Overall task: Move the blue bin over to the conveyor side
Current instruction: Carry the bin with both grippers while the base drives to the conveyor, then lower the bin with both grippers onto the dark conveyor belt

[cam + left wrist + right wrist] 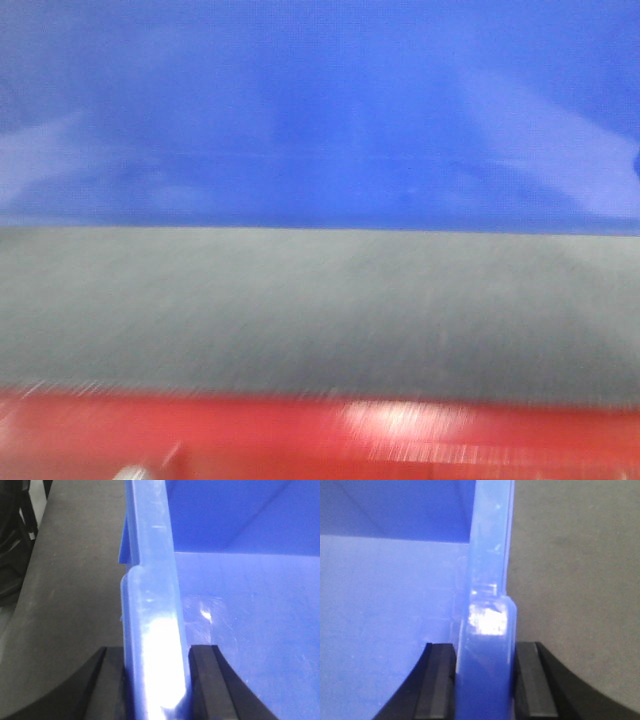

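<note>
Blue bin [250, 605], inside left gripper [157, 652], right gripper [484, 650]

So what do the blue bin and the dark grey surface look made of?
The blue bin: glossy moulded plastic, going by bright glare on its rim. The dark grey surface: matte, finely textured, possibly rubber or fabric matting.

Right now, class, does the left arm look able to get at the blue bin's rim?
Apparently yes: the left gripper straddles the rim of the blue bin, one finger inside the wall, one outside, seemingly clamped, with the wall in between.
</note>
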Robot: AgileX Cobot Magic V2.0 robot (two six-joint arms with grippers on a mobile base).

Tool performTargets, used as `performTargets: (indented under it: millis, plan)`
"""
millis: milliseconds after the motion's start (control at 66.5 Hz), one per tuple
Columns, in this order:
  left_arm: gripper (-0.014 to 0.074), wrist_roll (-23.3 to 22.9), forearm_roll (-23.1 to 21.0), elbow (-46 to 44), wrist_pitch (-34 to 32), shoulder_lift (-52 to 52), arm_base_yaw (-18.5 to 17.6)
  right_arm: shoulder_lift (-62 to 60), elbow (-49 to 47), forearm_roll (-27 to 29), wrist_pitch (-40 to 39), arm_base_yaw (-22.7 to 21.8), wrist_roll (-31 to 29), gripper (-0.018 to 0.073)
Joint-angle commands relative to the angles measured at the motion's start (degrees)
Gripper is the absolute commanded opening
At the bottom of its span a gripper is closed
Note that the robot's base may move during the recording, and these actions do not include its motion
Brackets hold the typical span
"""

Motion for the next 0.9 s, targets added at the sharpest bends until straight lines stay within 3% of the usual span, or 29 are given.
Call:
performTargets:
  millis: [0,887]
  plan:
    - [-0.0018,0.8,4.1,-0.9,-5.5,-0.7,0.0,-1.1,-0.7,-5.7,-4.3,-0.4,-0.6,-0.0080]
    - [-0.0018,0.8,4.1,-0.9,-5.5,-0.7,0.0,-1.1,-0.7,-5.7,-4.3,-0.4,-0.6,-0.0080]
